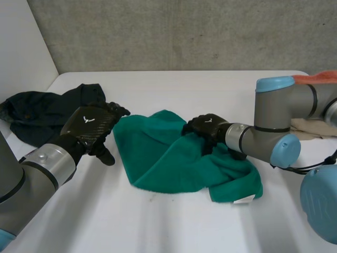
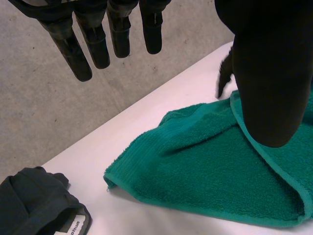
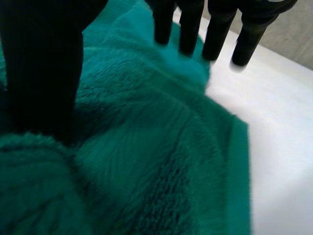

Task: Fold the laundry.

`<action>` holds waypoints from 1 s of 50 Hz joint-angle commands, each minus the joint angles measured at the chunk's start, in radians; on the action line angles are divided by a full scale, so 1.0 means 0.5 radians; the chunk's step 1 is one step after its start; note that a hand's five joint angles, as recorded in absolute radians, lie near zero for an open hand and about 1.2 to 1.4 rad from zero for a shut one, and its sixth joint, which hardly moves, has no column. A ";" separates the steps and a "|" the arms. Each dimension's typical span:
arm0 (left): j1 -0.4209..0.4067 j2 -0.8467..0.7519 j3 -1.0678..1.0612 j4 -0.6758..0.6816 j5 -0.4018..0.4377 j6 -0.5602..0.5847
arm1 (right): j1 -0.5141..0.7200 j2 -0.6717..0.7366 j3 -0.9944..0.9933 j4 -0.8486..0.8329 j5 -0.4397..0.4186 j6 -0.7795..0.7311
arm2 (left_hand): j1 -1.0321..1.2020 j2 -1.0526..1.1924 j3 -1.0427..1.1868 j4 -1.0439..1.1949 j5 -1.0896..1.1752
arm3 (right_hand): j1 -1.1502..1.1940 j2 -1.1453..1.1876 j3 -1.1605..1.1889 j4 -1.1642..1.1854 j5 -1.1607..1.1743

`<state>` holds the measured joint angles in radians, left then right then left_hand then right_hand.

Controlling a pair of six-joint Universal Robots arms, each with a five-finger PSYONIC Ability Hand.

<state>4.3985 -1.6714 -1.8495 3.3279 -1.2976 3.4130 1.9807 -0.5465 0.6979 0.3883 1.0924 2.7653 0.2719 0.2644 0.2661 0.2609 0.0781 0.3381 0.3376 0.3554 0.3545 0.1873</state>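
A green towel (image 1: 174,163) lies rumpled and loosely doubled over in the middle of the white table (image 1: 210,89). My left hand (image 1: 89,126) hovers just off the towel's left edge, open, with straight fingers (image 2: 98,44) and nothing in it. The towel (image 2: 210,166) lies below its thumb in the left wrist view. My right hand (image 1: 205,128) rests on the towel's far edge near the middle. Its fingers (image 3: 188,24) reach out straight over the green towel (image 3: 146,156) and its thumb presses into the pile.
A dark garment (image 1: 42,113) lies bunched at the back left, behind my left hand; its label shows in the left wrist view (image 2: 34,200). A beige cloth (image 1: 313,129) and an orange one (image 1: 316,78) lie at the far right behind my right arm.
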 commanded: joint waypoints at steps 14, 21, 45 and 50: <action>0.088 -0.038 0.036 0.100 0.003 0.003 | 0.039 -0.631 0.288 -0.141 0.079 -0.214 | -0.029 -0.014 -0.017 -0.007 0.010 | 2.116 2.117 2.082 2.084 2.069; 0.097 -0.249 0.097 0.112 0.009 0.022 | 0.033 -1.225 0.592 -0.276 0.104 -0.205 | -0.093 -0.078 -0.082 -0.071 -0.055 | 2.116 2.117 2.082 2.084 2.069; -0.185 -0.900 0.508 0.127 0.184 -0.355 | 0.104 -1.782 0.905 -0.344 0.184 0.074 | -0.146 -0.131 -0.134 -0.124 -0.108 | 2.116 2.117 2.082 2.084 2.069; -0.259 -0.928 0.536 0.176 0.184 -0.595 | 0.195 -1.730 0.908 -0.338 0.199 0.200 | -0.152 -0.137 -0.140 -0.130 -0.114 | 2.116 2.117 2.082 2.084 2.069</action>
<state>4.3020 -2.1292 -1.5883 3.3908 -1.2055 3.2391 2.0345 -1.4382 1.1472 0.2162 1.1829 2.8085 0.2316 0.2275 0.2306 0.2241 0.0531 1.0726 1.1703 1.1861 1.1953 0.9776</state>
